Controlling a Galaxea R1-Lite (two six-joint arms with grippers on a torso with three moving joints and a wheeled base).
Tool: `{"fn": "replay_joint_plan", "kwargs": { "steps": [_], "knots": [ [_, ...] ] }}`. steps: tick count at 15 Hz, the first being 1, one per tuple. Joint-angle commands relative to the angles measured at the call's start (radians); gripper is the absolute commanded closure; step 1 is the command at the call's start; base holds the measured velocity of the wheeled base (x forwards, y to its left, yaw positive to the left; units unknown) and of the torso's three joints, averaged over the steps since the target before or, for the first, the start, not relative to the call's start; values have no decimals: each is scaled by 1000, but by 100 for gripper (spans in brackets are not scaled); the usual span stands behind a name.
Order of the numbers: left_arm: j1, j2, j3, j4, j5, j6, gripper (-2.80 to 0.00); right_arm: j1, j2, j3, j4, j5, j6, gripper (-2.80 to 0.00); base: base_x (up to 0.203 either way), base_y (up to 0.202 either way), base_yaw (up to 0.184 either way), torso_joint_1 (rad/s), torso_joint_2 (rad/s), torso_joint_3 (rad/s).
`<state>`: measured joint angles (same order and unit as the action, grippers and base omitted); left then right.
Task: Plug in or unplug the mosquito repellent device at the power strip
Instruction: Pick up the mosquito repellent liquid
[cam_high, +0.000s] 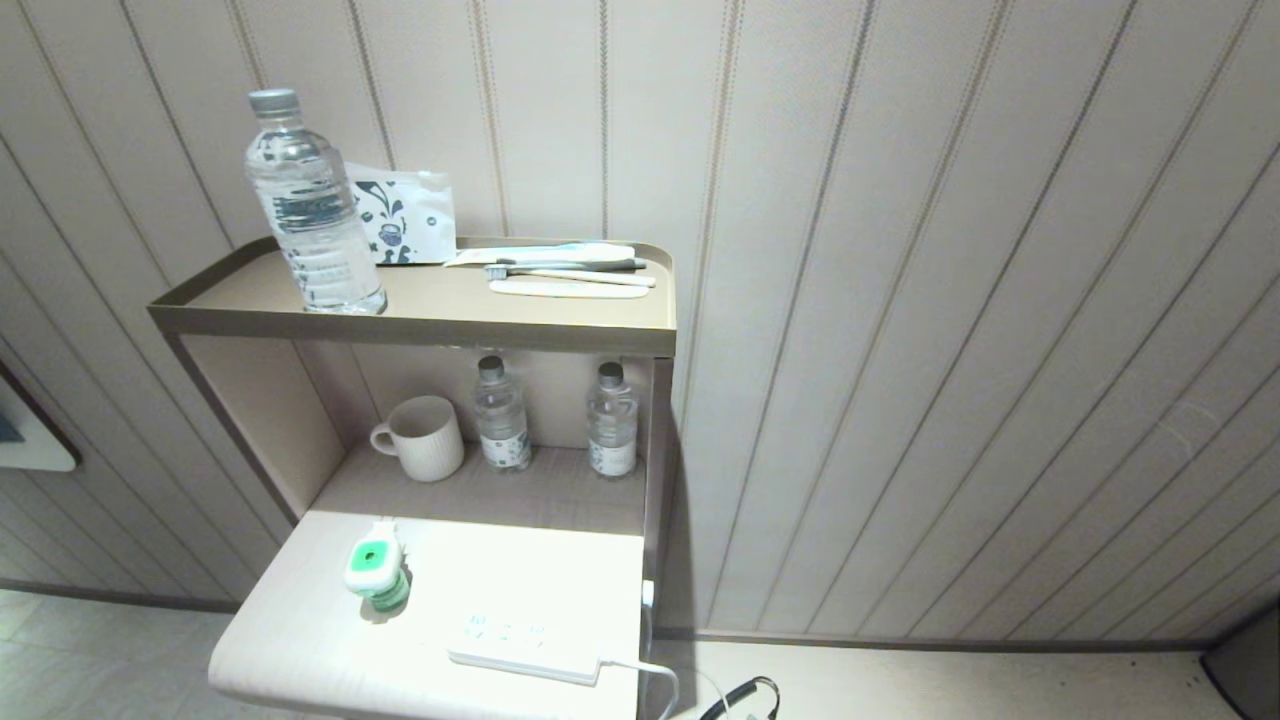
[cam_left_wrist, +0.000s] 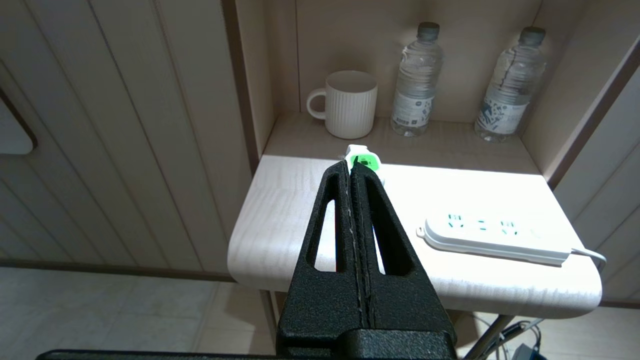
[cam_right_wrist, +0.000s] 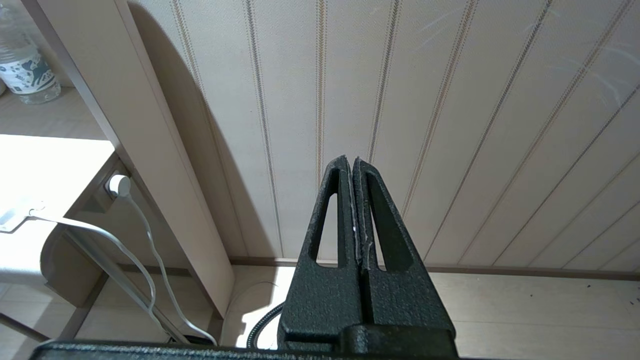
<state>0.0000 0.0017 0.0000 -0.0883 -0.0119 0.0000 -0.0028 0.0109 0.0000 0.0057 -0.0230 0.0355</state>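
With both arms held back short of the furniture, my left claw (cam_left_wrist: 350, 172) is pressed fully closed, finger against finger, holding nothing and touching nothing. Just past its tips stands the mosquito repellent device (cam_left_wrist: 364, 161), upright on the pale worktop (cam_left_wrist: 280, 220), its green-centred cap up; the device is not plugged in. Beyond the device, on the recessed shelf (cam_left_wrist: 450, 145), a ribbed white mug (cam_left_wrist: 347, 110) stands mouth up; I cannot see into it. To the right of the mug are two small water bottles (cam_left_wrist: 417, 80), both capped and upright, holding clear water. The power strip (cam_left_wrist: 492, 237) lies flat on the worktop to the right of my left claw and apart from the device, all its sockets unoccupied, its white cord (cam_left_wrist: 590, 254) leaving the far right end. From the head view, a larger capped water bottle (cam_high: 310, 205) stands on the top shelf (cam_high: 420, 325), with a printed packet (cam_high: 405, 220) behind it and a toothbrush set (cam_high: 565, 270) to its right. My right claw (cam_right_wrist: 352, 165) is likewise closed tight and empty, hanging before the striped wall panel (cam_right_wrist: 450, 100), well right of the worktop.
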Motion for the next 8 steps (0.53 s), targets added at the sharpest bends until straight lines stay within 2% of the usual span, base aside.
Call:
{"fn": "replay_joint_plan", "kwargs": {
  "steps": [1, 5, 8],
  "knots": [
    [0, 0, 0, -2, 0, -2, 0, 0, 1, 0, 0, 0, 0, 0, 0, 0, 0, 0, 0, 0],
    [0, 0, 0, -1, 0, -2, 0, 0, 0, 0, 0, 0, 1, 0, 0, 0, 0, -17, 31, 21],
    [0, 0, 0, -2, 0, -2, 0, 1, 0, 0, 0, 0, 0, 0, 0, 0, 0, -144, 327, 171]
  ]
}}
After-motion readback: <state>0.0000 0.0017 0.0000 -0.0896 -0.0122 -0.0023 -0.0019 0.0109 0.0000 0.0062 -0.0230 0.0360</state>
